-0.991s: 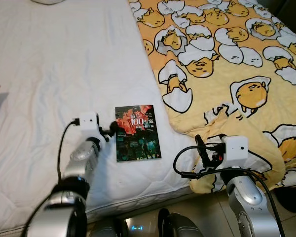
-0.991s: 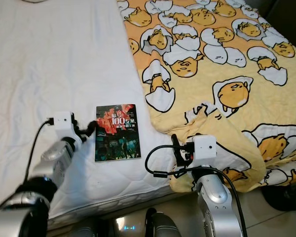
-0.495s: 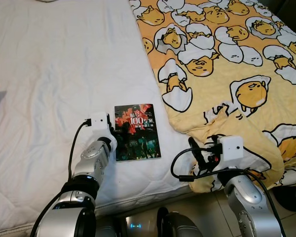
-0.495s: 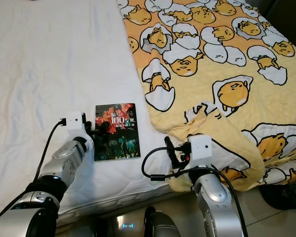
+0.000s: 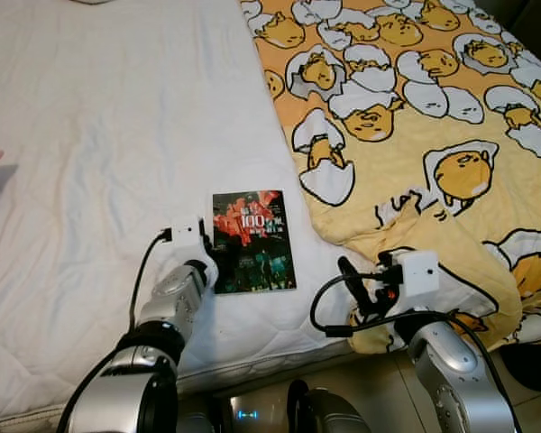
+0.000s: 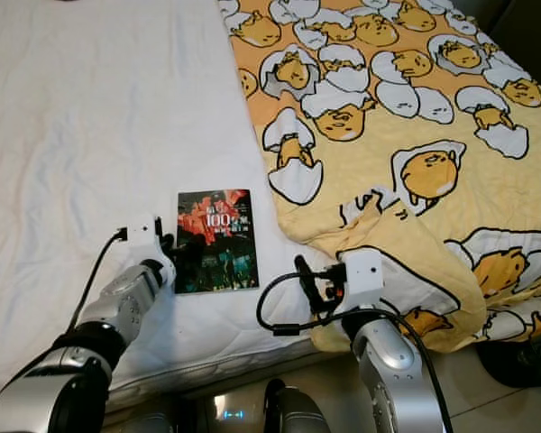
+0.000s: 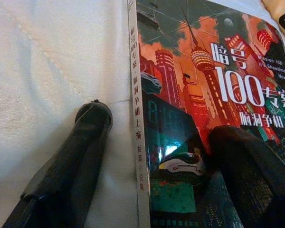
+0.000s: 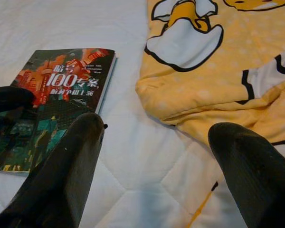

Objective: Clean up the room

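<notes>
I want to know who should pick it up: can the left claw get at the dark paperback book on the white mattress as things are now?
Probably yes: the left claw is open astride the dark paperback book's spine edge, nothing between.

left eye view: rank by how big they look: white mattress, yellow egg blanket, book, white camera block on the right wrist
1. white mattress, largest.
2. yellow egg blanket, a bit less, though both run past the frame.
3. book.
4. white camera block on the right wrist, smallest, though it sits nearer the camera.

book on mattress, left of blanket
</notes>
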### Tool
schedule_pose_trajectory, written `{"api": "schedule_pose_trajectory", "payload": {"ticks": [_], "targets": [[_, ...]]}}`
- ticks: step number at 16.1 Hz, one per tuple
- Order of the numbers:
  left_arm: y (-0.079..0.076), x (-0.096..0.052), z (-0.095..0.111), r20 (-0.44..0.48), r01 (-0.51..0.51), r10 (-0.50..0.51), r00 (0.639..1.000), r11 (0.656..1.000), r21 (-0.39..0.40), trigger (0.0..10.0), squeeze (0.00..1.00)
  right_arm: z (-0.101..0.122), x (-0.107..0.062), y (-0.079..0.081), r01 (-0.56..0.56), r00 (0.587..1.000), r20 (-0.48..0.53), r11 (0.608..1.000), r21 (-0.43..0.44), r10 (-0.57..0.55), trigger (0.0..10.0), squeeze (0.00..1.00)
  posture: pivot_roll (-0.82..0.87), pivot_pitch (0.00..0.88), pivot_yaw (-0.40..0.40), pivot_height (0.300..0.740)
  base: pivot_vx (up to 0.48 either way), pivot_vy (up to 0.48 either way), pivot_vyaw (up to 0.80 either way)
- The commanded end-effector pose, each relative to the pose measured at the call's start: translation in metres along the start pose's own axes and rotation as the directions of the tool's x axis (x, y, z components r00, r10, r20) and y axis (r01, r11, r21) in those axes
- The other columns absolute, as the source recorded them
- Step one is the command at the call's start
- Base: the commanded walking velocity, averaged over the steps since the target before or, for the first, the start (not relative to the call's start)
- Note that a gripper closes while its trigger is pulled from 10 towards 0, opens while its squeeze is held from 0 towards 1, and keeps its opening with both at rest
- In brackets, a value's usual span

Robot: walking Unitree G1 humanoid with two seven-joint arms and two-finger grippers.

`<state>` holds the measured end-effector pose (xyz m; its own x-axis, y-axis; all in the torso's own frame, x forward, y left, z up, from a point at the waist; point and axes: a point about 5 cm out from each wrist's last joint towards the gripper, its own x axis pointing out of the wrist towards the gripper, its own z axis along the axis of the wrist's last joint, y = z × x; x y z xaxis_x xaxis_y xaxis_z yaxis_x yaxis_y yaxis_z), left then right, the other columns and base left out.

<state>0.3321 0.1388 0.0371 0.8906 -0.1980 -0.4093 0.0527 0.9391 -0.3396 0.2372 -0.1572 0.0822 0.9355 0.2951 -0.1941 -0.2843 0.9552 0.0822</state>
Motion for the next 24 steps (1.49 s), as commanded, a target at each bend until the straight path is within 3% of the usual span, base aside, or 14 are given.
{"api": "schedule_pose_trajectory", "payload": {"ticks": [1, 2, 3, 5, 8, 16, 24], "targets": [[-0.008, -0.003, -0.034, -0.132, 0.009, -0.018, 0.991, 0.998, -0.065, 10.0, 0.00, -0.003, 0.000, 0.000, -0.014, 1.000, -0.024, 1.000, 0.004, 0.014, 10.0, 0.00, -0.15, 0.170, -0.056, 0.740, 0.000, 0.000, 0.00], [-0.018, -0.001, -0.037, -0.147, 0.044, -0.065, 0.987, 0.988, -0.145, 10.0, 0.00, -0.004, 0.000, 0.001, -0.020, 0.999, -0.025, 1.000, 0.003, 0.020, 10.0, 0.00, -0.15, 0.168, -0.051, 0.740, 0.000, 0.000, 0.00], [-0.023, 0.000, -0.038, -0.143, 0.048, -0.072, 0.987, 0.985, -0.164, 10.0, 0.00, -0.004, 0.001, 0.002, -0.025, 0.999, -0.026, 1.000, 0.001, 0.025, 10.0, 0.00, -0.15, 0.164, -0.053, 0.740, 0.000, 0.000, 0.00], [-0.035, -0.001, -0.048, -0.177, 0.105, -0.124, 0.976, 0.988, -0.114, 0.0, 0.00, -0.002, 0.003, 0.004, -0.027, 0.999, -0.019, 1.000, 0.004, 0.027, 10.0, 0.00, -0.16, 0.160, -0.051, 0.740, 0.000, 0.000, 0.00], [-0.039, -0.001, -0.051, -0.185, 0.159, -0.170, 0.968, 0.984, -0.074, 0.0, 0.00, -0.003, 0.004, 0.005, -0.021, 1.000, -0.016, 1.000, 0.014, 0.021, 10.0, 0.00, -0.16, 0.157, -0.049, 0.740, 0.000, 0.000, 0.00], [-0.045, 0.000, -0.048, -0.155, 0.202, -0.220, 0.963, 0.972, -0.122, 0.0, 0.00, -0.002, 0.008, 0.004, -0.008, 1.000, -0.007, 1.000, 0.023, 0.008, 10.0, 0.00, -0.15, 0.150, -0.045, 0.740, 0.000, 0.000, 0.00], [-0.062, 0.006, -0.027, -0.046, 0.303, -0.326, 0.944, 0.915, -0.268, 0.0, 0.00, 0.004, 0.016, 0.000, 0.001, 1.000, 0.014, 1.000, 0.012, -0.001, 10.0, 0.00, -0.17, 0.112, -0.050, 0.740, 0.000, 0.000, 0.00]]}}
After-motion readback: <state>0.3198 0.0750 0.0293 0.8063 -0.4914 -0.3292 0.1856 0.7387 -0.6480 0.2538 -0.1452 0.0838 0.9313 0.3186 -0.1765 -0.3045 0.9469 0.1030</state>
